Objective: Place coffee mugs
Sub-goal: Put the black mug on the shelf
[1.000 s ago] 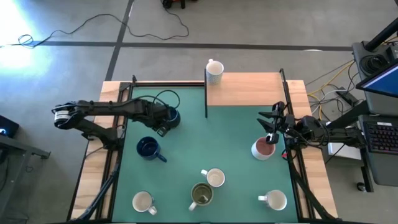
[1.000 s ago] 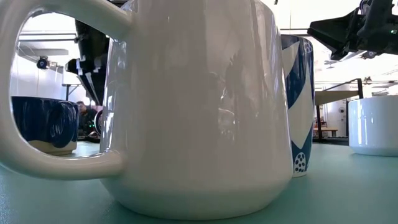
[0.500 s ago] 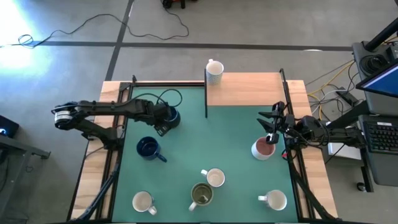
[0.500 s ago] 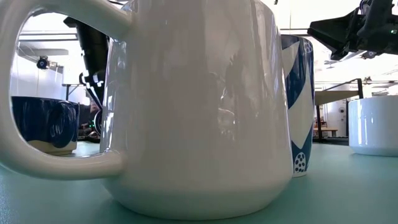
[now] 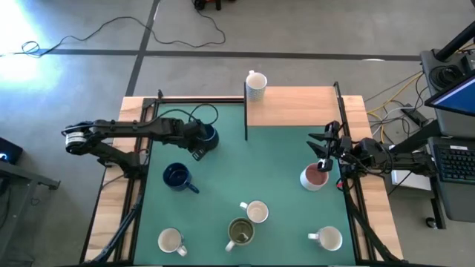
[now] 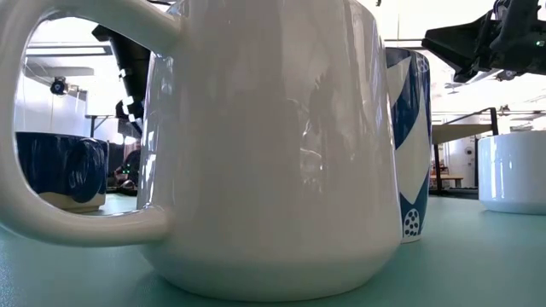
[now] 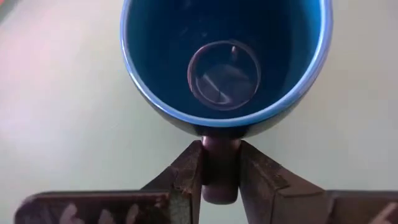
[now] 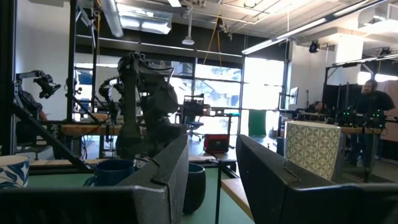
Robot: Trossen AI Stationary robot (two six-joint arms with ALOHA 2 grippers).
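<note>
1. The left gripper [image 7: 221, 171] pinches the handle of a navy mug [image 7: 225, 59], probably because the handle gives a firm hold and keeps the mug upright; it sits on the green mat [image 5: 274, 170] (far left).
2. Glossy glazed ceramic, round bowl.
3. The right gripper [image 5: 324, 152] hovers empty, fingers apart, by the pink-lined mug [image 5: 315, 178].

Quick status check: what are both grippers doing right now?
Left gripper: shut on the navy mug, gripping its handle.
Right gripper: open, empty, above the pink-lined mug.
</note>
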